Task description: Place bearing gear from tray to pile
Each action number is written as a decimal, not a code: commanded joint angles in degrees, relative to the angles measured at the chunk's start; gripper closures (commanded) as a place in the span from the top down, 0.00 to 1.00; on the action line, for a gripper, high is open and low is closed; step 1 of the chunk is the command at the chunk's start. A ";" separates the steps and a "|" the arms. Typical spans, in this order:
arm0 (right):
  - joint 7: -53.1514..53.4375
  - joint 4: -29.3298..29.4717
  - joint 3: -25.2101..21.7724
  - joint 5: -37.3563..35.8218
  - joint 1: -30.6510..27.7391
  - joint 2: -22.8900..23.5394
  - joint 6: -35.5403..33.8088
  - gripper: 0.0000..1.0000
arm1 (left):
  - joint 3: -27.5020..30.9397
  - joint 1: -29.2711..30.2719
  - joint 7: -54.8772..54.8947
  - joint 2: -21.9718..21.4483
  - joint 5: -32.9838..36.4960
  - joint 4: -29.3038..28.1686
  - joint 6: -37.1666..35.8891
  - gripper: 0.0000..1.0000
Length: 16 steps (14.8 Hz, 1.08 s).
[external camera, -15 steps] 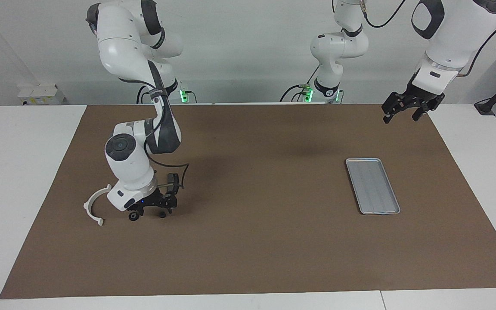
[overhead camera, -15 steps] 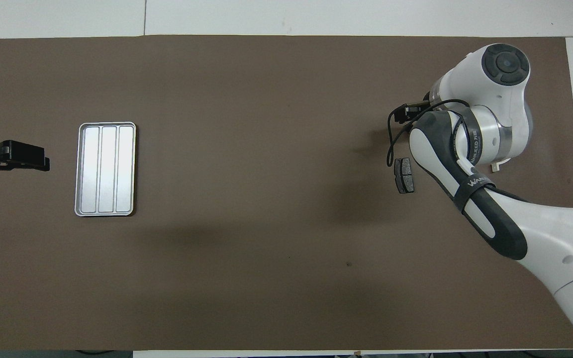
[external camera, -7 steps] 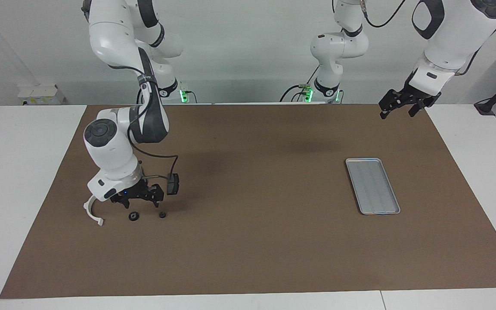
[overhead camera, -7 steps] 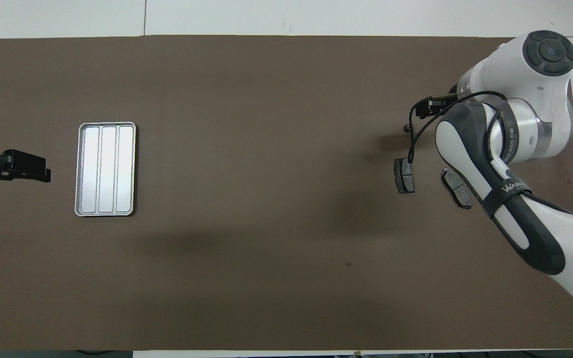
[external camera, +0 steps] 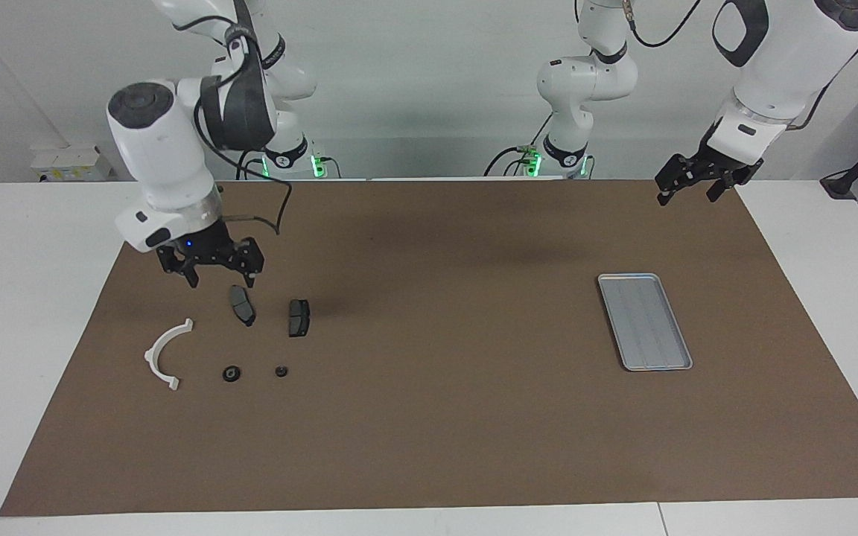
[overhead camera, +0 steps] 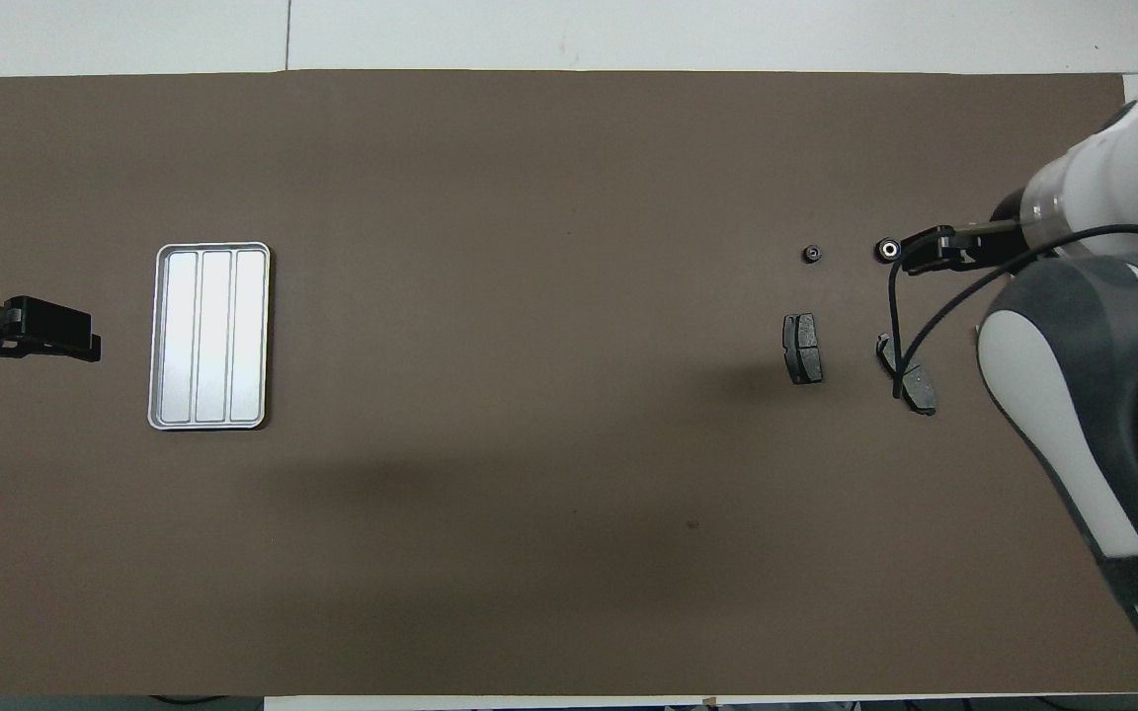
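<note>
- Your flat silver-grey grooved metal tray [external camera: 644, 321] lies bare toward the left arm's end.
- Your right gripper [external camera: 213, 272] hangs spread wide, holding nothing, above the pile's dark grey brake pads [external camera: 243, 305].
- Your left gripper [external camera: 697, 186] waits, spread wide.
- Two small black bearing gears [external camera: 232, 374] sit beside the white plastic arc [external camera: 162, 353].

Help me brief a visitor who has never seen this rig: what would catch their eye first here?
Probably the right gripper, open and empty, raised over the pile at the right arm's end: a white arc, two dark pads and two small gears. Then the bare silver tray at the left arm's end, with the left gripper waiting open in the air nearby.
</note>
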 commanded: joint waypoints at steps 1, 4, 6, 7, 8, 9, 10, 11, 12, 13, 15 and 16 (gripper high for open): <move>-1.43 -3.71 0.85 2.06 -1.07 -8.66 -6.33 1.00 | 0.93 -1.10 0.60 -0.27 0.03 0.66 -0.84 1.00; -1.26 -3.10 0.85 3.39 -0.37 -13.59 -13.46 1.00 | 0.93 -1.10 0.60 -0.18 0.03 0.66 -0.66 1.00; -1.26 -1.87 0.85 4.44 -0.28 -13.96 -16.28 1.00 | 1.01 -1.19 0.60 -0.18 0.12 0.66 -0.66 1.00; -1.00 -1.52 0.76 6.71 -0.28 -13.96 -17.25 1.00 | 1.02 -1.19 0.60 -0.26 0.12 0.66 -0.57 1.00; -0.82 -1.51 0.76 7.78 -0.28 -13.96 -17.78 1.00 | 0.93 -1.19 0.51 -0.27 0.12 0.66 -0.57 1.00; -0.64 -1.60 0.68 7.79 -0.28 -13.87 -17.78 1.00 | 1.01 -1.19 0.51 -0.27 0.12 0.66 -0.57 1.00; -0.64 -1.60 0.68 7.79 -0.28 -13.87 -17.78 1.00 | 1.02 -1.10 0.51 -0.27 0.12 0.66 -0.49 1.00; -0.64 -1.60 0.76 7.79 -0.36 -13.78 -17.78 1.00 | 1.02 -1.10 0.60 -0.27 0.12 0.66 -0.40 1.00; -0.47 -1.60 0.76 7.79 -0.36 -13.78 -17.78 1.00 | 1.02 -1.10 0.51 -0.27 0.12 0.66 -0.31 1.00; -0.47 -1.60 0.68 7.61 -0.36 -13.70 -17.70 1.00 | 1.02 -1.19 0.60 -0.27 0.12 0.49 -0.40 1.00; -0.38 -1.43 0.68 6.82 -0.28 -13.61 -16.82 1.00 | 1.02 -1.19 0.51 -0.35 0.12 0.49 -0.40 1.00; -0.47 -0.82 0.68 6.82 -0.28 -13.52 -16.82 1.00 | 1.02 -1.19 0.51 -0.35 0.12 0.57 -0.31 1.00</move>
